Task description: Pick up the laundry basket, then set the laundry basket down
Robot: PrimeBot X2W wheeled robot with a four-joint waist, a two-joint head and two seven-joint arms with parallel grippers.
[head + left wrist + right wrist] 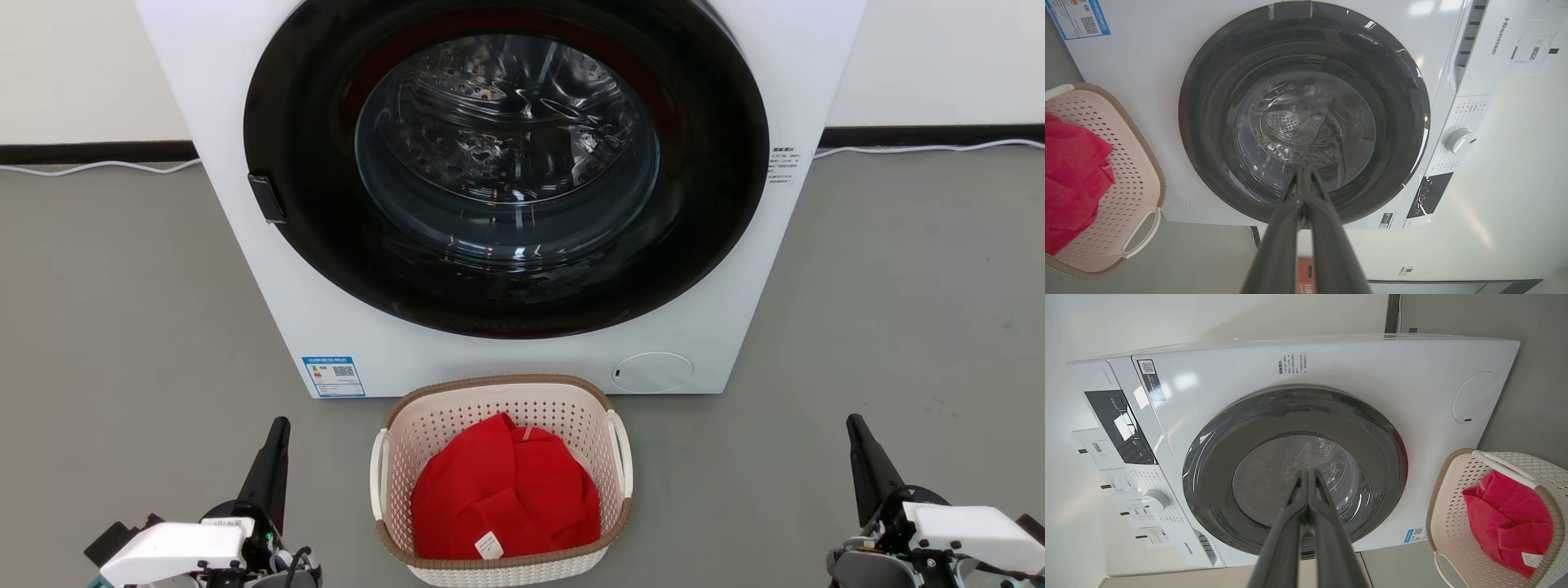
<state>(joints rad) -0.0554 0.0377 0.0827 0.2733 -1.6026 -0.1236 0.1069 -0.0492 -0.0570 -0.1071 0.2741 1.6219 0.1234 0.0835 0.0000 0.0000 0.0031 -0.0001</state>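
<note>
Your laundry basket stands on the grey floor just in front of the washing machine, with its far rim close to the machine's base. It is roughly midway between your two grippers. It is a small cream-white plastic tub with rounded corners, and rows of little holes pierce its walls. A brown woven-look band runs around the rim. White loop handles stick out from its left and right sides. Inside lies a crumpled red cloth with a small white tag near the edge closest to you. Your left gripper is held high, out to the left of the basket, its fingers pressed together on nothing. Your right gripper is well apart on the right, likewise clenched and empty. Neither touches the basket.
</note>
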